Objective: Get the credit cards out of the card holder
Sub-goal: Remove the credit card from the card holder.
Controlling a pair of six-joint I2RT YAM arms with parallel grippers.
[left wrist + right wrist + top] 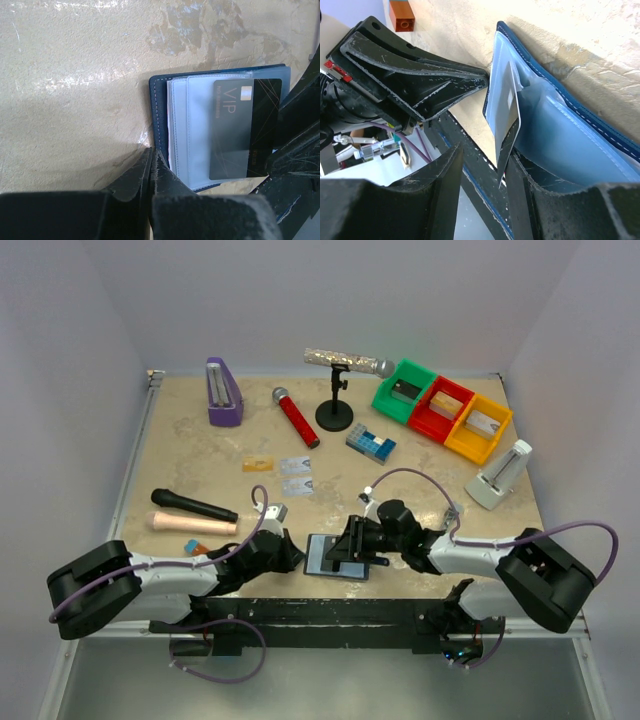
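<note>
The card holder (322, 556) lies open on the table near the front edge, pale blue pockets up. A dark card marked VIP (245, 130) sticks halfway out of its pocket. My left gripper (293, 552) is shut, its tips (152, 152) against the card holder's left edge (159, 115). My right gripper (347, 550) is open over the card holder (570, 145), with the dark card's free end (512, 115) between its fingers, close to the right finger (520, 175). A gold card (258, 464) and two silver cards (296, 475) lie on the table further back.
A black microphone (195, 505) and a beige cylinder (195, 524) lie left. An orange block (195, 547) sits by the left arm. Behind are a red microphone (296, 417), a mic stand (335, 410), a purple metronome (223, 392), a blue-white brick block (370, 443), coloured bins (440, 407) and a white device (500, 475).
</note>
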